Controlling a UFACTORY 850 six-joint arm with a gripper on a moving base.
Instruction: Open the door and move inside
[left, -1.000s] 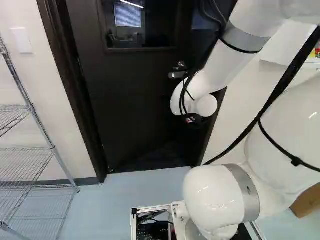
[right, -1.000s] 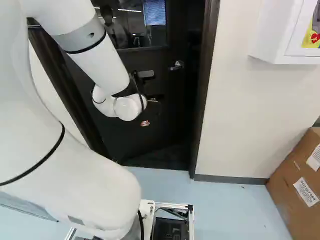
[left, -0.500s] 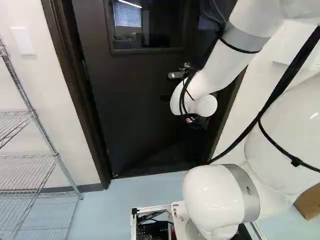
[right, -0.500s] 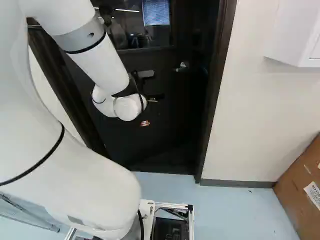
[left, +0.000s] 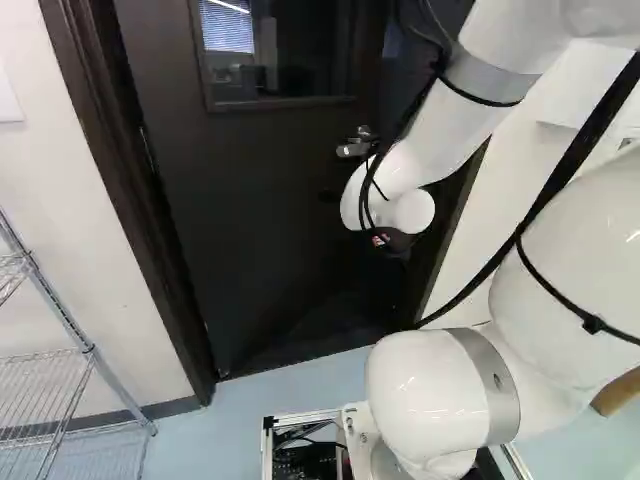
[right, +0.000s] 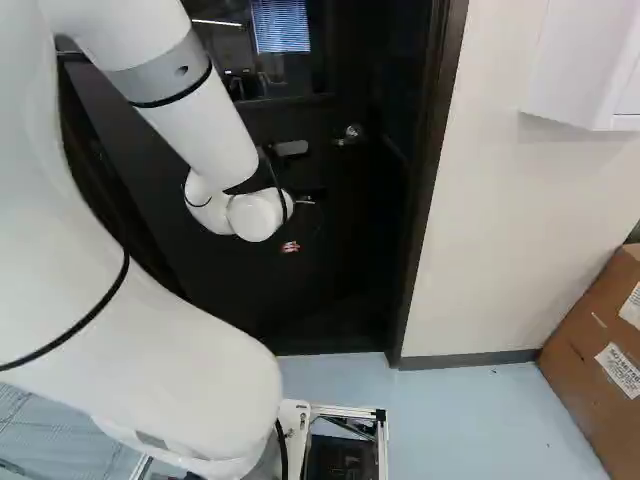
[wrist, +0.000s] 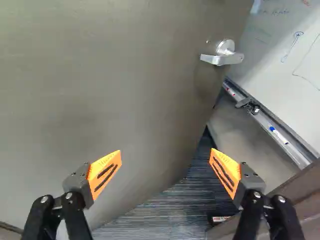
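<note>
The dark door (left: 270, 200) stands ajar, with a gap along its handle side. My black gripper (left: 398, 243) is low in front of it, partly lost against the dark surface. In the wrist view the gripper (wrist: 166, 154) is open, its orange-padded fingers wide apart with nothing held. Ahead of them spreads the door's face (wrist: 100, 80). The silver lever handle (wrist: 222, 58) is farther ahead, beyond the finger nearer the gap, and untouched. In the right base view the handle (right: 350, 133) lies past the wrist.
Door frame (right: 432, 190) beside the gap; beyond it, a whiteboard (wrist: 285, 55) with a marker tray and dark carpet (wrist: 160, 212). Wire shelf (left: 75, 340) left of the doorway. To its right, a white wall cabinet (right: 575, 70) and cardboard box (right: 590, 340).
The base has moved, shifting the scene first rightward, then back leftward. The arm keeps its pose. In the right base view the handle now appears farther from the frame.
</note>
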